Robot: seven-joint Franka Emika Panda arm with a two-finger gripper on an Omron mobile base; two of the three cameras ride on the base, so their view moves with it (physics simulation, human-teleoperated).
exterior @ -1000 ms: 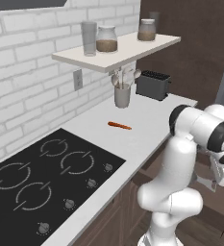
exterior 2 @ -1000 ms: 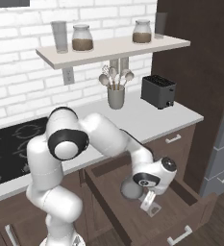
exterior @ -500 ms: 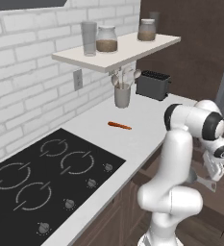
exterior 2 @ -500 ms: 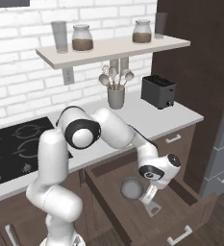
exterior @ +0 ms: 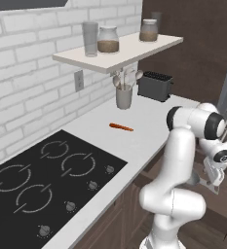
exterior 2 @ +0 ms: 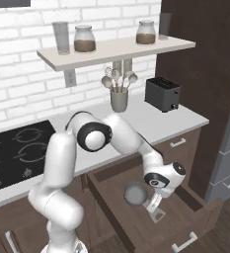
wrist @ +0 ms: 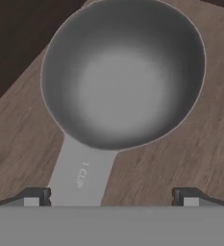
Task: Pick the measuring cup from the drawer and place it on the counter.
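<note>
One measuring cup (wrist: 123,77) is lying on the wooden floor of the open drawer (exterior 2: 185,225), its round grey bowl facing up and its flat handle, stamped "1 CUP", running toward the claw (wrist: 111,196). In the hand view the two dark fingertips (wrist: 36,196) are standing wide apart at the bottom edge, with the handle passing between them nearer the left one; they are spread, not pinching anything, and whether the left tip is touching the handle is hard to tell.

From the right base view the arm is reaching down from the bench (exterior 2: 151,121) into the pulled-out drawer, with the claw (exterior 2: 156,211) hanging low inside it just beside the cup (exterior 2: 135,193). In the left base view the claw (exterior: 213,184) is sitting low, off the bench's front edge, with the cup (exterior: 193,180) showing as a small grey shape close by.

On the bench a grey holder of white spoons (exterior 2: 119,96) is standing near the wall, a black toaster (exterior 2: 162,94) is sitting further along, and a thin orange stick (exterior: 121,127) is lying between the holder and the black cooktop (exterior: 47,180). Jars are standing on the wall shelf (exterior 2: 111,49) above.
</note>
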